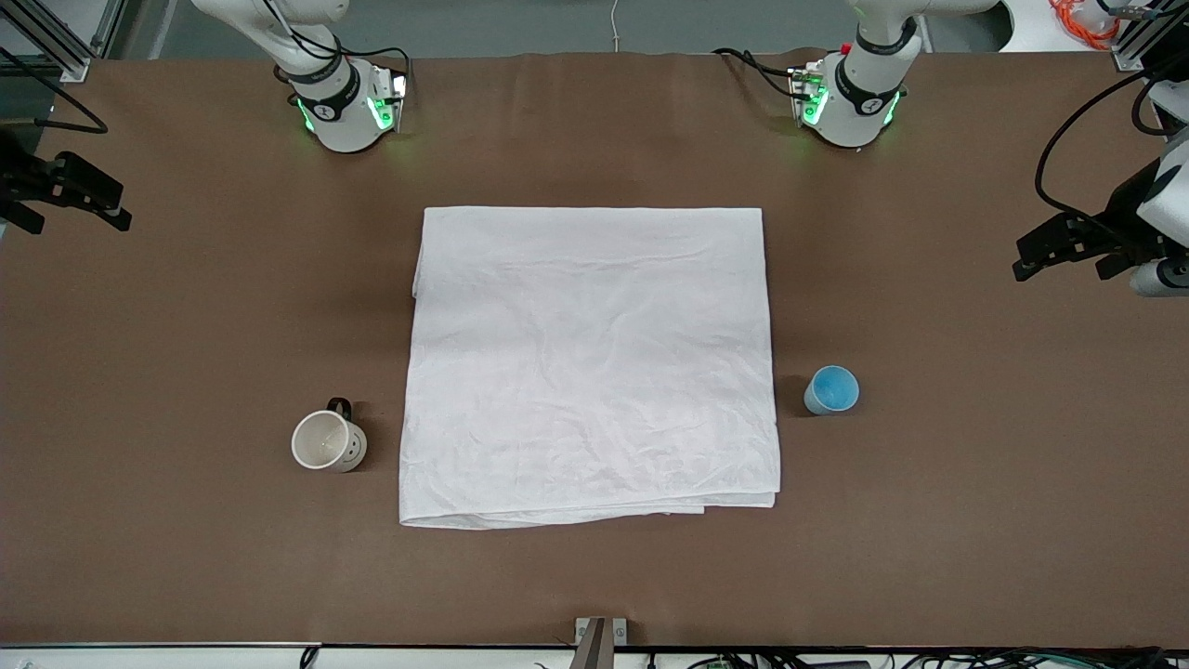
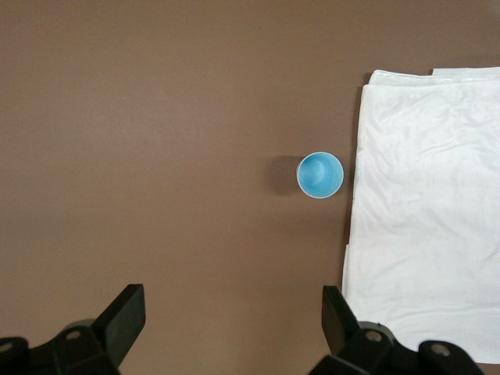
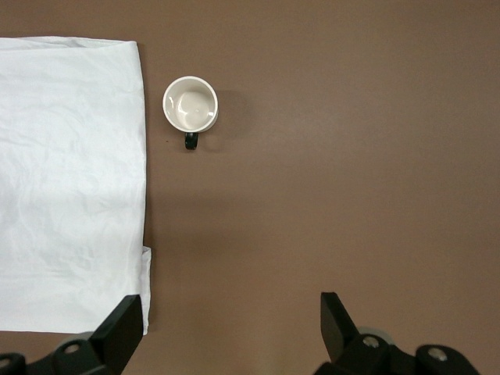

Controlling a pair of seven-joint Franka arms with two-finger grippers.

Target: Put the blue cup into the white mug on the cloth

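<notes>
The blue cup (image 1: 831,390) stands upright on the brown table, just off the cloth's edge toward the left arm's end. It also shows in the left wrist view (image 2: 320,175). The white mug (image 1: 327,441) stands upright off the cloth's edge toward the right arm's end, dark handle pointing away from the front camera. It also shows in the right wrist view (image 3: 190,105). The cloth (image 1: 590,362) lies flat in the middle with nothing on it. My left gripper (image 1: 1059,268) hangs open high over the left arm's end (image 2: 233,320). My right gripper (image 1: 79,218) hangs open high over the right arm's end (image 3: 230,324).
The two arm bases (image 1: 344,107) (image 1: 850,98) stand along the table edge farthest from the front camera. A small metal bracket (image 1: 599,636) sits at the nearest edge. Bare brown table (image 1: 975,511) surrounds the cloth on all sides.
</notes>
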